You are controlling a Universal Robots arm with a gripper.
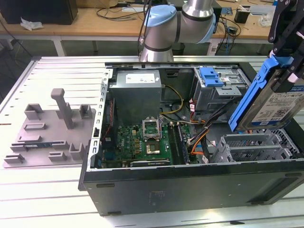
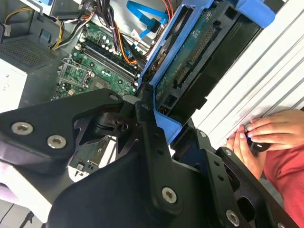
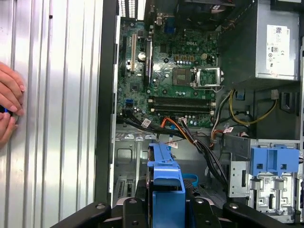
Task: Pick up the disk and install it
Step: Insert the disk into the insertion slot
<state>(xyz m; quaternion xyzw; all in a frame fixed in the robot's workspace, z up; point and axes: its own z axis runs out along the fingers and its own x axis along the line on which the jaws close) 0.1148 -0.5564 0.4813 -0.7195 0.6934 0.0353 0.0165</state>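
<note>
In the second wrist view the gripper (image 2: 167, 124) is covering the near end of the disk (image 2: 190, 71) it is clamping. The picture's edge is cropping a person's hands (image 2: 266, 135), which are half hiding a small dark object (image 2: 259, 145) too small to identify. The exterior view's right edge is cutting off the disk's far side and the gripper's body.

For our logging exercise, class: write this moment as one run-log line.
phase: picked, not installed | jaws: shut on the disk | disk: tilted, aloft over open computer case
</note>
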